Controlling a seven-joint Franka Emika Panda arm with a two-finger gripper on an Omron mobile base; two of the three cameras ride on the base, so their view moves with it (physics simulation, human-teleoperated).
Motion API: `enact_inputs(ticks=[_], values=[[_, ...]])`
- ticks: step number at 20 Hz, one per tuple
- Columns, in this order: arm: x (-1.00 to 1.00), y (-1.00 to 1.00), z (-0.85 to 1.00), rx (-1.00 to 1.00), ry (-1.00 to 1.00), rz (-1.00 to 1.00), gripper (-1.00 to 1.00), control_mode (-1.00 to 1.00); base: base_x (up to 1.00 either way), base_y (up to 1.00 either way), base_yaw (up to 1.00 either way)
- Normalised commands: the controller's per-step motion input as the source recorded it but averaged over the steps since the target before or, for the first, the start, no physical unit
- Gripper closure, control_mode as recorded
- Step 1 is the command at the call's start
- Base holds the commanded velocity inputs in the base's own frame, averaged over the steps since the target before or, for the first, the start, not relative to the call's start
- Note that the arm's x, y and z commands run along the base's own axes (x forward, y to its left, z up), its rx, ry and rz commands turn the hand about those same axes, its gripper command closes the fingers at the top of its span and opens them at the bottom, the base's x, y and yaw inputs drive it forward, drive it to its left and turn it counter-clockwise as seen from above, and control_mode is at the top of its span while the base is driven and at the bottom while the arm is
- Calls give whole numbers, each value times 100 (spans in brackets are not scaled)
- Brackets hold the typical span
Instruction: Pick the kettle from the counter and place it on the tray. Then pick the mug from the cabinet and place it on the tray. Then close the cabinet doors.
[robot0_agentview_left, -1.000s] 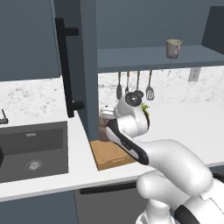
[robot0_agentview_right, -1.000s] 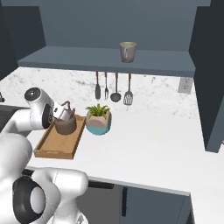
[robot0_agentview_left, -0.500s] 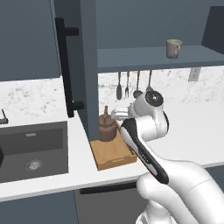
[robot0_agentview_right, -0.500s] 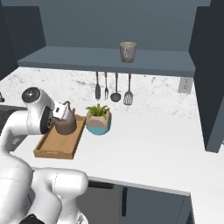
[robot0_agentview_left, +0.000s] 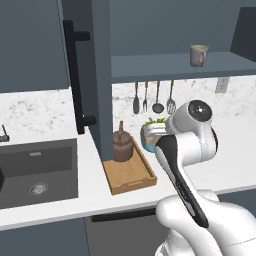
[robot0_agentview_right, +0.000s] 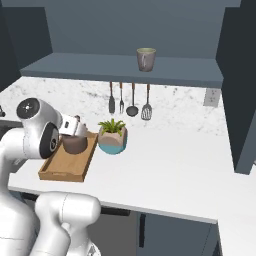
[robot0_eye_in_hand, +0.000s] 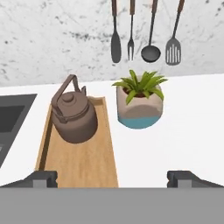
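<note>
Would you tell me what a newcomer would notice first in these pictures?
Probably the brown kettle sitting at the far end of the wooden tray, beside a potted plant on the white counter. Above, a lone mug stands on the open cabinet shelf, over a row of hanging utensils.

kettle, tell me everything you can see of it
The kettle is squat, round and dark brown with a dull metal-like look, a small knob on its lid and a thin hoop handle standing above it, tilted a little. It sits upright on the far end of the wooden tray, touching only the tray floor. The teal-and-tan plant pot stands beside it on the counter, apart. The open gripper is clear of it.
</note>
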Motion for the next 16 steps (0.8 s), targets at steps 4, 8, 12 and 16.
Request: enact_inputs(ticks=[4,8,12,16], values=[[-43,-42,55,-1,-1,1,-100,-100,0,0,0],[-39,-42,57,0,0,2,-100,-100,0,0,0],[-39,-42,56,0,0,2,-100,-100,0,0,0],[-36,-40,52,-2,0,0,-100,-100,0,0,0]])
